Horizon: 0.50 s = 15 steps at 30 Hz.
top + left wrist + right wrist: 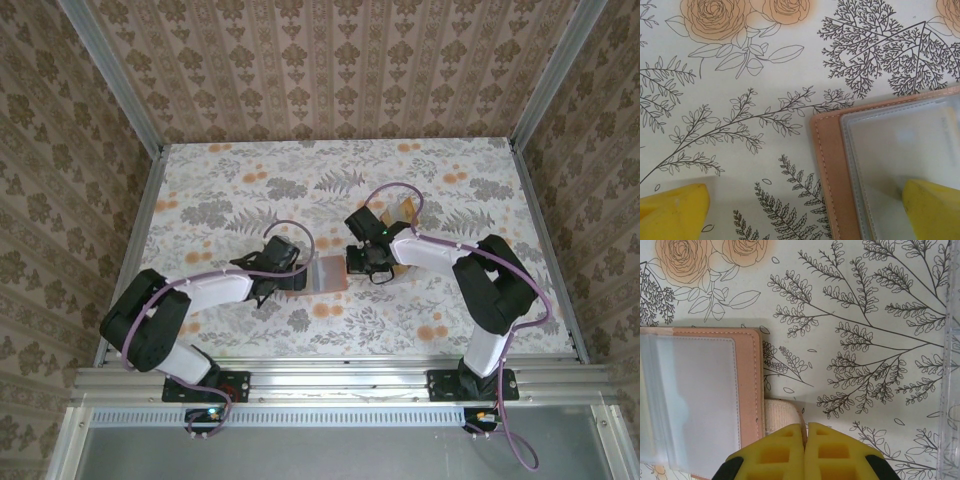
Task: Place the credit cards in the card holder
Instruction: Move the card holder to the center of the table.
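The left fingers (pixel 675 212) are spread wide with nothing between them. One yellow tip is over bare desk (pixel 740 75) and the other is over the corner of the clear sleeve (pixel 890 150) inside the card holder (pixel 827 165); can't tell if it's actually touching or just above it. The right fingers (pixel 827 452) are clamped tight together, and right ahead of them the rounded end of the card holder's pale tan closing tab pokes out from its stitched edge. Honestly can't tell whether they've got that tab pinched or it's just lying on the desk. From the top camera, the card holder lies open and flat on the flowery desk, a bit nearer than the middle, lining facing up. The left fingers are just on its left side and the right fingers just on its right, with both arms angled in toward it. Further back, close to the right arm's wrist and the purple cable (pixel 395 192) looping there, a couple of tan credit cards (pixel 405 210) sit apart from the card holder.
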Each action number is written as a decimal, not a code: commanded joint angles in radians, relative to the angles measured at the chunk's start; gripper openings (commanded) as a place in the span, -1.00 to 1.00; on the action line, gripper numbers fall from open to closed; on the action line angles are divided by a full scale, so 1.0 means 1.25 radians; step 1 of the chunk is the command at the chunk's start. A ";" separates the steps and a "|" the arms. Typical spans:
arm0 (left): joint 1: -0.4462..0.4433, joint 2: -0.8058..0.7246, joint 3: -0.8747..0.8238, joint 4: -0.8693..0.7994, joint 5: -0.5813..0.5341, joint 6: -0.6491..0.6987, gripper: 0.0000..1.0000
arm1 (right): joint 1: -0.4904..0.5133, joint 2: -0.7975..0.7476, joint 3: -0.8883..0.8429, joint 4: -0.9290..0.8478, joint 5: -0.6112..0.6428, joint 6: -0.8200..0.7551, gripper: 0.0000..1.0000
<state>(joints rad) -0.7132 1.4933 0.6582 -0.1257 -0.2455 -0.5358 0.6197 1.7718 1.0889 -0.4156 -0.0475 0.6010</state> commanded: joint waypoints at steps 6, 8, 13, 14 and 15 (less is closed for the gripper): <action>-0.003 -0.010 -0.026 -0.019 -0.023 -0.013 1.00 | -0.002 -0.044 0.013 -0.024 0.013 -0.011 -0.59; -0.003 -0.010 -0.025 -0.016 -0.019 -0.012 1.00 | -0.004 -0.062 0.024 -0.041 0.011 -0.021 -0.38; -0.003 -0.013 -0.019 -0.014 -0.017 -0.007 1.00 | -0.015 -0.119 0.061 -0.093 0.032 -0.051 -0.12; -0.003 -0.014 -0.019 -0.015 -0.016 -0.007 1.00 | -0.018 -0.128 0.065 -0.113 0.040 -0.058 -0.11; -0.003 -0.017 -0.017 -0.017 -0.016 -0.005 1.00 | -0.025 -0.136 0.069 -0.129 0.052 -0.070 -0.10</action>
<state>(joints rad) -0.7132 1.4853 0.6479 -0.1184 -0.2512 -0.5461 0.6064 1.6524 1.1381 -0.4961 -0.0345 0.5560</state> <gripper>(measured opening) 0.999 0.448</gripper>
